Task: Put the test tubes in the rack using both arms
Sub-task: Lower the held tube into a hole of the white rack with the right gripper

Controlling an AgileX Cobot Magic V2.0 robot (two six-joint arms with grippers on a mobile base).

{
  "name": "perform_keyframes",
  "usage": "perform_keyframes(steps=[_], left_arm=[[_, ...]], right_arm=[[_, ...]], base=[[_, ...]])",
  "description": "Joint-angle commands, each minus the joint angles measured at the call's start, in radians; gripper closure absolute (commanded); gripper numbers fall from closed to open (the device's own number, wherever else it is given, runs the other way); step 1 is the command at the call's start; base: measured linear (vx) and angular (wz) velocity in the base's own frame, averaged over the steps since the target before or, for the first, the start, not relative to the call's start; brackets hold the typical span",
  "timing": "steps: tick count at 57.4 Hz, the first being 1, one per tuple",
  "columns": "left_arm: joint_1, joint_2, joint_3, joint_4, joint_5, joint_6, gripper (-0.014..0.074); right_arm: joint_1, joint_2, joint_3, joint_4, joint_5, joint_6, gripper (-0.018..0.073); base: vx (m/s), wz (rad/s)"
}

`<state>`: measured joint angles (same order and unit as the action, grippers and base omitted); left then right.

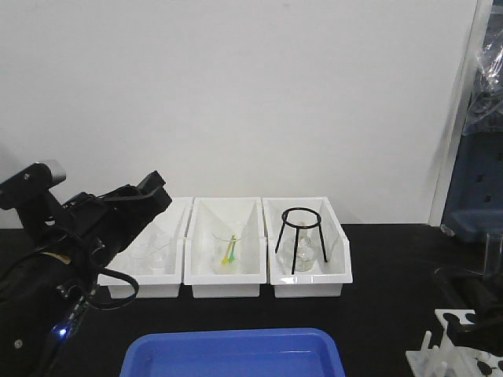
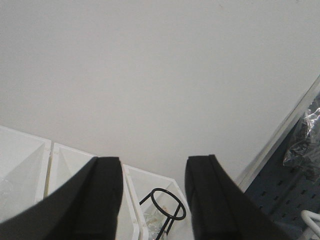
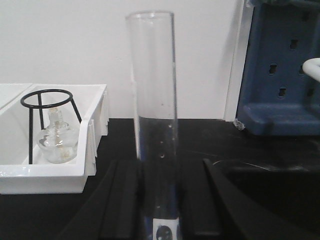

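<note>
At the bench's front right corner stands the white rack (image 1: pixel 431 360), with its upright pegs on the left side and the right arm's dark gripper low over its top plate. The right wrist view shows the right gripper (image 3: pixel 159 170) closed around a clear test tube (image 3: pixel 154 100), one black finger against each side of the glass. The tube stands upright, open mouth at the top, and its lower end is down between the pads, where a white surface with a dark round hole shows at the very bottom of the frame. I cannot tell whether the tube's end has entered that hole. Over the bench's left side the left arm (image 1: pixel 86 228) is raised, its gripper tilted up towards the white wall. The left gripper (image 2: pixel 153 160) is spread wide, its two black fingers well apart with nothing between them. Along the back edge of the bench three white bins sit side by side, touching: the left bin (image 1: pixel 141 289) holds clear glassware, the middle bin (image 1: pixel 224 287) a beaker with a green and yellow item (image 1: pixel 229 253) inside, and the right bin (image 1: pixel 310 287) a black tripod ring stand (image 3: pixel 30 135) with a small glass flask (image 3: pixel 57 142) beneath it. A blue tray (image 1: pixel 236 336) lies at the middle of the front edge.
</note>
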<state>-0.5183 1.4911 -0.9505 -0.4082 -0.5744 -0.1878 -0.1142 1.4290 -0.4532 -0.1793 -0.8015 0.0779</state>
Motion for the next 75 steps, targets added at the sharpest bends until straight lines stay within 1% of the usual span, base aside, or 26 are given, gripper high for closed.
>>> perform_keyframes(steps=[1, 4, 15, 32, 37, 43, 49, 58, 68, 75], left_arm=[[0.002, -0.042, -0.036, 0.012, -0.073, 0.003, 0.0161], [0.002, -0.042, -0.036, 0.012, -0.073, 0.003, 0.0161], [0.002, -0.042, -0.036, 0.012, -0.073, 0.003, 0.0161], [0.002, -0.042, -0.036, 0.012, -0.073, 0.003, 0.0161], [0.002, -0.042, -0.036, 0.012, -0.073, 0.003, 0.0161], [0.002, -0.042, -0.036, 0.012, -0.073, 0.003, 0.0161], [0.002, -0.042, -0.036, 0.012, -0.073, 0.003, 0.0161], [0.002, -0.042, -0.036, 0.012, -0.073, 0.003, 0.0161], [0.002, -0.042, -0.036, 0.012, -0.073, 0.003, 0.0161], [0.002, -0.042, -0.036, 0.012, -0.073, 0.003, 0.0161]], right_arm=[[-0.004, -0.019, 0.013, 0.031, -0.159, -0.029, 0.0566], [-0.004, -0.011, 0.041, 0.058, -0.213, -0.033, 0.0566], [-0.004, 0.045, 0.076, 0.048, -0.348, -0.037, 0.0566], [-0.004, 0.102, 0.076, 0.043, -0.361, -0.034, 0.0566], [-0.004, 0.129, 0.085, 0.043, -0.39, -0.035, 0.0566], [-0.004, 0.171, 0.116, 0.05, -0.505, -0.038, 0.0566], [-0.004, 0.22, 0.136, 0.05, -0.579, -0.041, 0.0566], [-0.004, 0.288, 0.137, 0.043, -0.584, -0.041, 0.0564], [-0.004, 0.298, 0.137, 0.043, -0.584, -0.043, 0.0559], [-0.004, 0.298, 0.137, 0.044, -0.584, -0.048, 0.0526]], base=[[0.0, 0.0], [0.0, 0.0], [0.0, 0.0], [0.0, 0.0], [0.0, 0.0], [0.0, 0.0], [0.0, 0.0], [0.0, 0.0], [0.0, 0.0], [0.0, 0.0]])
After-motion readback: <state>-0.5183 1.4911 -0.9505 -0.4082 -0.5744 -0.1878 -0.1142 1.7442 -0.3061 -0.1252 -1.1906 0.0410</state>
